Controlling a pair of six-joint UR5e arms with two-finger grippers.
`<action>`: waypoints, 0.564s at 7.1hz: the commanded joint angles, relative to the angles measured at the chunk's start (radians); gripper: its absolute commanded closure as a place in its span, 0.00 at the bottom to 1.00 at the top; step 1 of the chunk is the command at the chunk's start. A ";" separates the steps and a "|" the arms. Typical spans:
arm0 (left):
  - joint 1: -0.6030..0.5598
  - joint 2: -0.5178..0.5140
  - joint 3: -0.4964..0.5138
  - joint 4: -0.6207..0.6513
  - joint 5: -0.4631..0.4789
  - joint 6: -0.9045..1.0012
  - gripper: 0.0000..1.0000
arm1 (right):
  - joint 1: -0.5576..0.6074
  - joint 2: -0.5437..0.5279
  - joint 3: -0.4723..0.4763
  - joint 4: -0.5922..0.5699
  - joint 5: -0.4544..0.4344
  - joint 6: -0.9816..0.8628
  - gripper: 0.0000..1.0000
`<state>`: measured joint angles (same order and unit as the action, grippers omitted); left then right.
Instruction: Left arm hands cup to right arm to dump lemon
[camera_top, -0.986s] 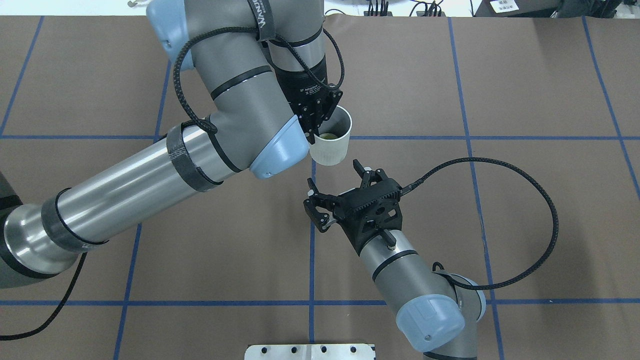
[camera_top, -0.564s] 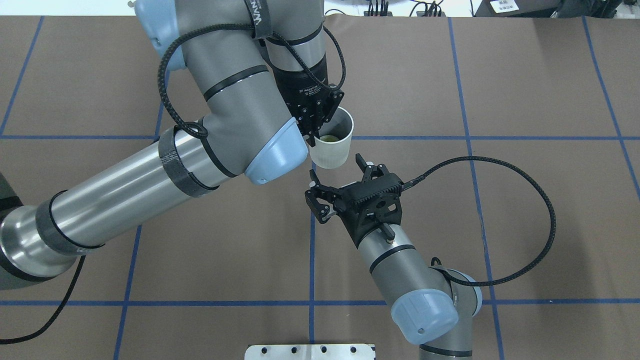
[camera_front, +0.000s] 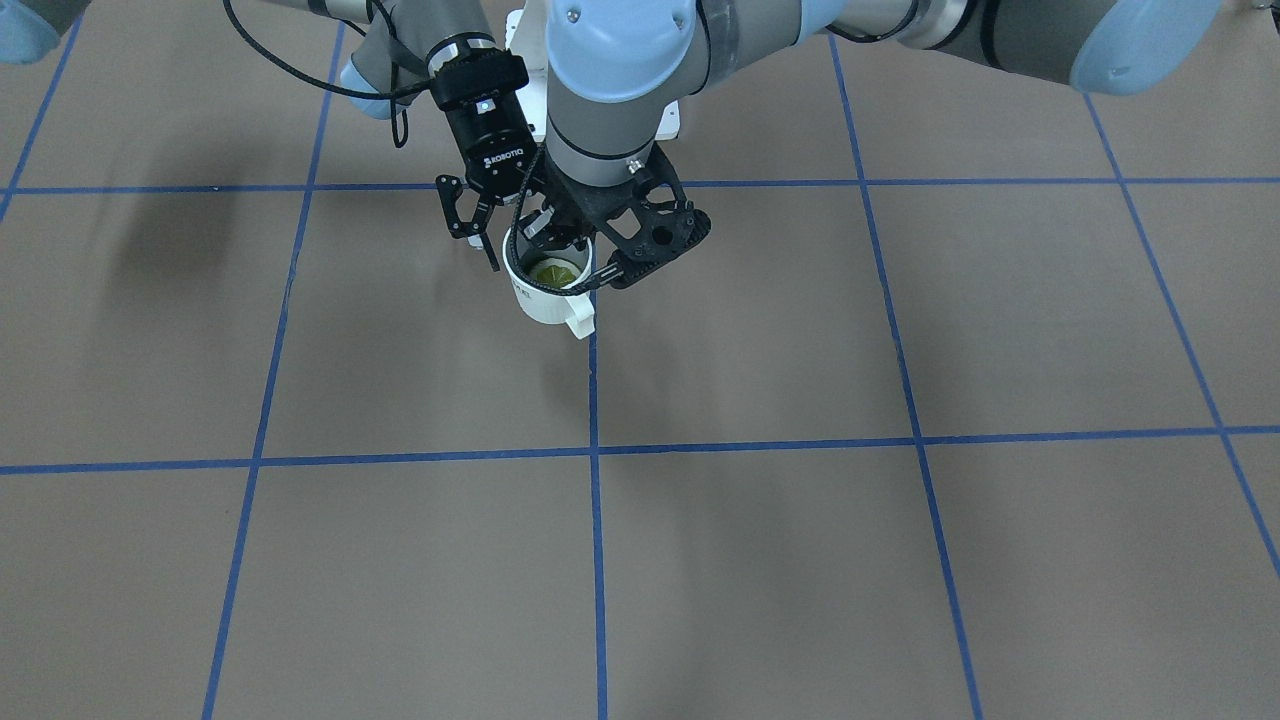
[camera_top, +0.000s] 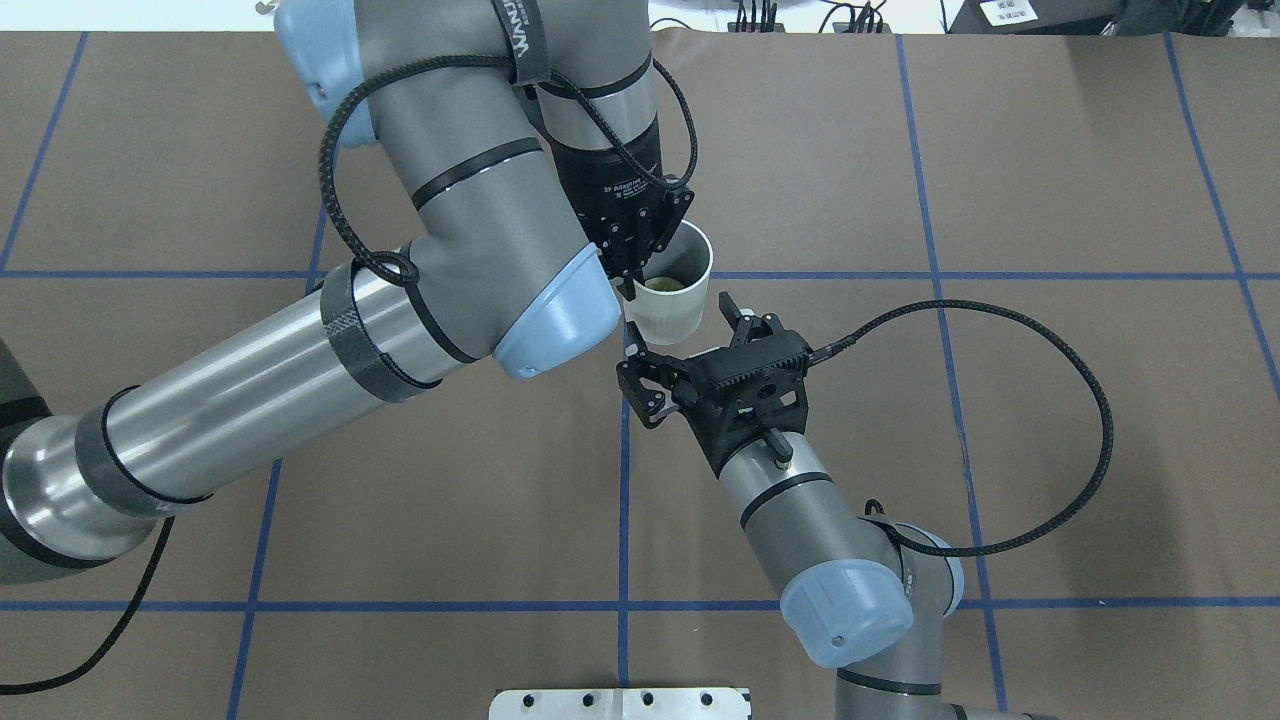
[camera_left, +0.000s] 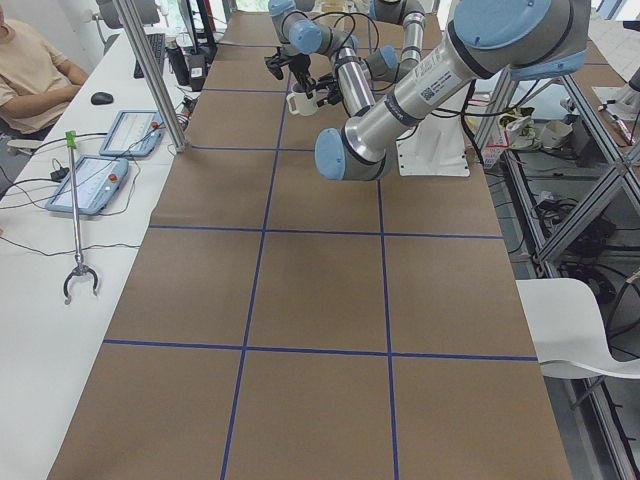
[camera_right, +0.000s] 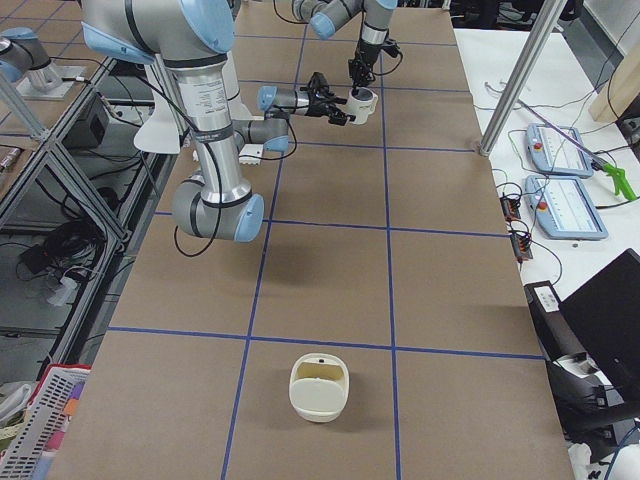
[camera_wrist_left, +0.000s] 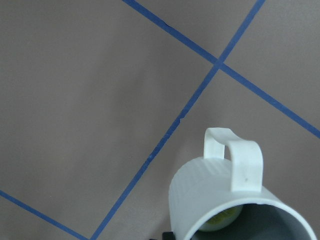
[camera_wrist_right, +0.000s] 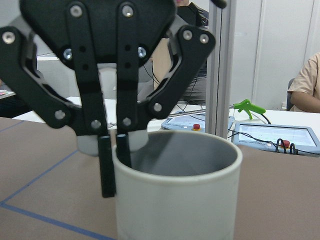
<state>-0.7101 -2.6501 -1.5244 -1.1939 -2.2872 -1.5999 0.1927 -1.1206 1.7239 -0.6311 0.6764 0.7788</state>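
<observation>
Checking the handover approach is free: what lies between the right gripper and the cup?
Nothing. Overhead, only a bare gap separates the open right gripper from the cup; the right wrist view agrees.

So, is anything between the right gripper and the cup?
Nothing visible does. The right gripper, jaws open, faces the bare side of the cup; the left gripper pinches only the rim from above, and the handle sits on the far side.

I see a brown desk (camera_top: 1050, 450) crossed by blue grid lines, an off-white, faintly ribbed cup (camera_top: 668, 318) with grey inside, a yellow-green lemon (camera_front: 556, 272), my left arm (camera_top: 250, 385) and right arm (camera_top: 800, 505) grey with light-blue caps, black fingers (camera_wrist_right: 106, 165).
</observation>
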 joint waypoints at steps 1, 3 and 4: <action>0.009 0.001 -0.019 0.001 0.000 0.000 1.00 | 0.005 0.015 -0.020 0.001 0.000 0.008 0.01; 0.017 0.001 -0.025 0.007 0.000 0.000 1.00 | 0.007 0.015 -0.021 -0.001 0.000 0.007 0.01; 0.017 -0.001 -0.025 0.007 0.000 0.000 1.00 | 0.010 0.015 -0.021 -0.001 0.000 0.007 0.01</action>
<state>-0.6953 -2.6495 -1.5479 -1.1894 -2.2876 -1.5999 0.1996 -1.1065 1.7034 -0.6318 0.6765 0.7855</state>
